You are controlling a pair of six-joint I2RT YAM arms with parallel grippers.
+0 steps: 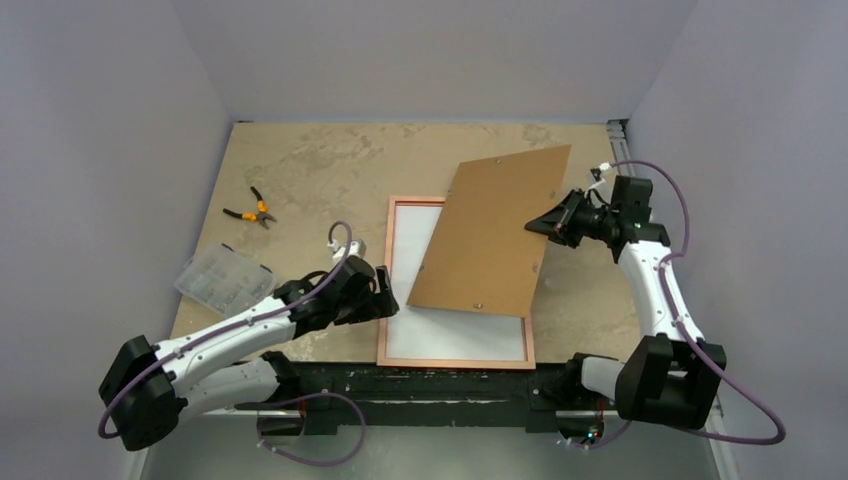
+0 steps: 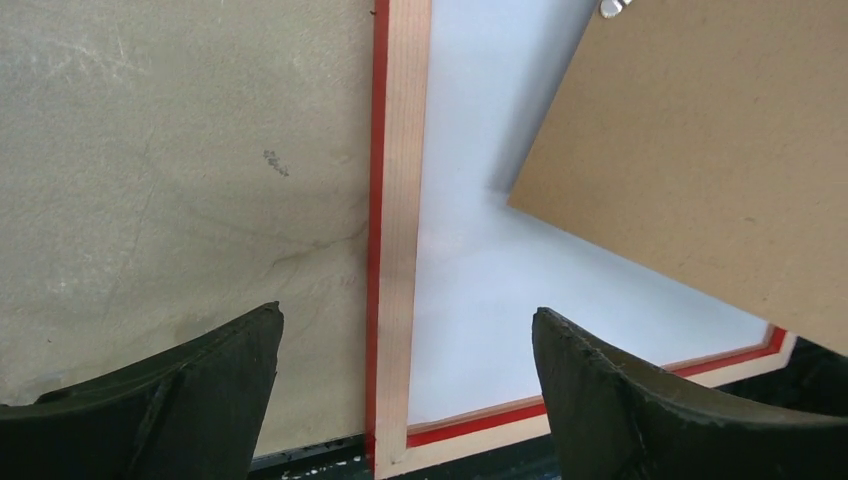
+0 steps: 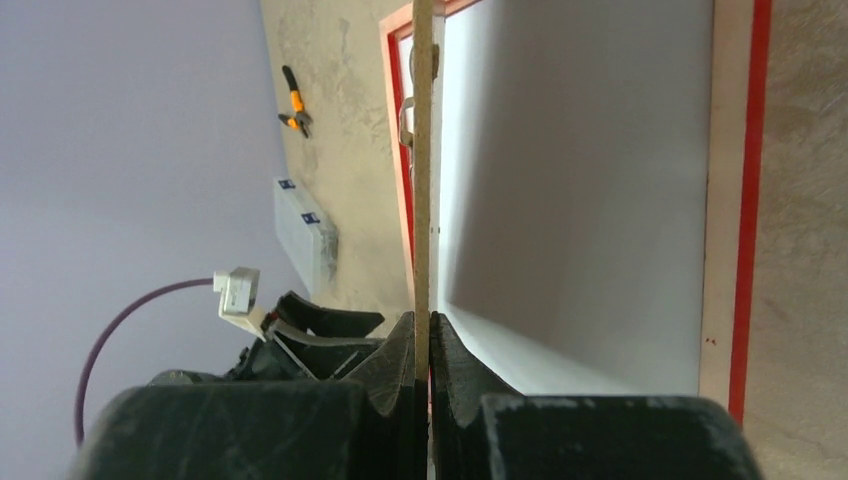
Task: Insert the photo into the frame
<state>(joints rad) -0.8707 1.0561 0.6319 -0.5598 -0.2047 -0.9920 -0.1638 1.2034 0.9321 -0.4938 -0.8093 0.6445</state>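
While the frame (image 1: 455, 363) lies face down on the table (image 1: 330, 170), pale wood back up with just a sliver of red showing along its outer edge, the photo (image 1: 455, 335) sits inside it with its plain white side up. So the print is in the frame's recess, roughly dead centre of the table and running down toward 6 o'clock, right by the arm bases.

Left gripper (image 2: 405, 330) is spread wide with nothing in it. It hovers at the frame's 8 o'clock side, one finger over bare table and the other over the white paper, with the left rail running between them.

Right gripper (image 3: 430, 325) is pinched tight on the backing board (image 1: 490, 235), gripping its edge at about 3 o'clock. The brown board is skewed, its top corner pointing off to 1 o'clock past the frame, and it covers the photo's upper right part. It throws a soft shadow on the paper, so at least part of it is lifted. Can't tell whether its low edge touches the photo.

Off to the side: orange-handled pliers (image 1: 252, 210) at 10 o'clock, and a clear plastic parts box (image 1: 222, 278) at around 8 o'clock, both well apart from the frame.
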